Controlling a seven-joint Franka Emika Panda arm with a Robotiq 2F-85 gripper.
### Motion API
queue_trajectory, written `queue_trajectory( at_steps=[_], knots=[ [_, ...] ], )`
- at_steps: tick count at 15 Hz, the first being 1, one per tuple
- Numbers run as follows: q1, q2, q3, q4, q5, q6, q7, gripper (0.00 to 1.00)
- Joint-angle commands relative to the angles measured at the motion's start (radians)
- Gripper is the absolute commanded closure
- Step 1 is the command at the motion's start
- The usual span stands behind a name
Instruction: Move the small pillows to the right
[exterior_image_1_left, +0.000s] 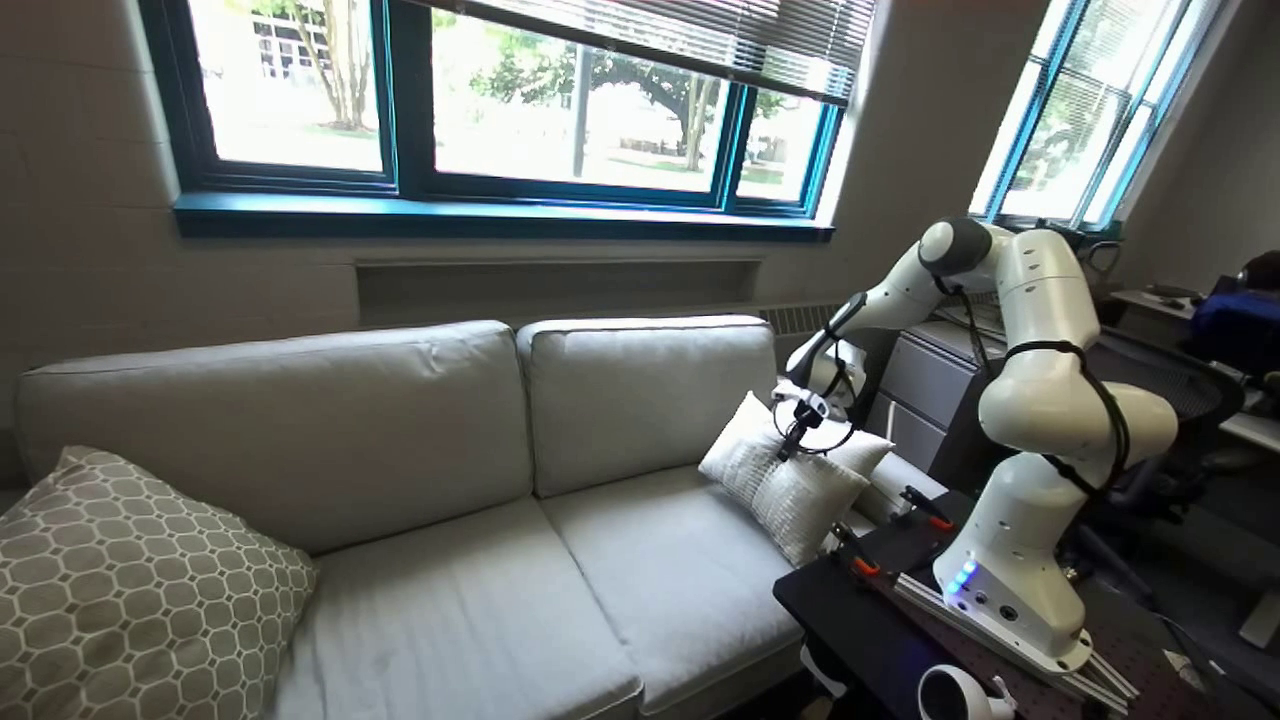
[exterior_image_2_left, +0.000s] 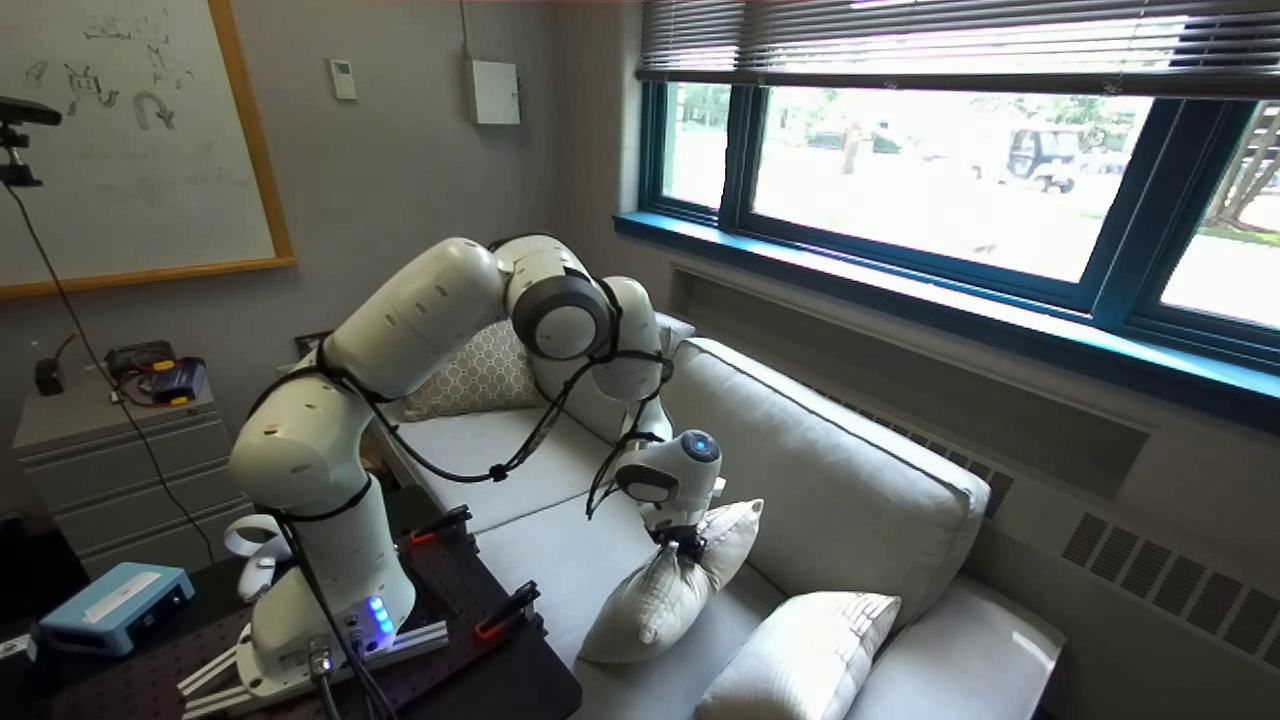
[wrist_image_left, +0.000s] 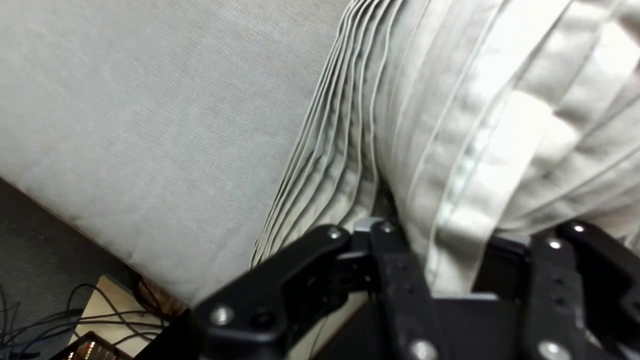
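Seen in both exterior views as a pair: small, plump, ribbed, off-white. With the pinched pillow (exterior_image_2_left: 642, 608), lower middle of the frame in an exterior view: slants, nipped in at the upper middle, bulging on either side; whether resting or hanging, unclear. With the free pillow (exterior_image_2_left: 800, 655), further right: leans over, finely ribbed, cut by the bottom edge, near the pinched pillow but apart. In an exterior view, right of centre, for the pinched pillow (exterior_image_1_left: 808, 505): hides much of the free pillow (exterior_image_1_left: 862, 452) behind. In the wrist view, for the pinched pillow (wrist_image_left: 450, 125): fills the upper right with close pleats, drawn into a narrow fold.
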Motion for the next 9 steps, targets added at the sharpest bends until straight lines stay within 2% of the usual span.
queue_trajectory(
  at_steps=[1, 4, 9],
  knots=[
    [0.106, 0.044, -0.094, 0.128, 0.088, -0.098, 0.001, 0.96],
    [0.16, 0.043, -0.158, 0.161, 0.128, -0.132, 0.011, 0.97],
    [0.199, 0.02, -0.233, 0.17, 0.165, -0.139, 0.01, 0.97]
  ],
)
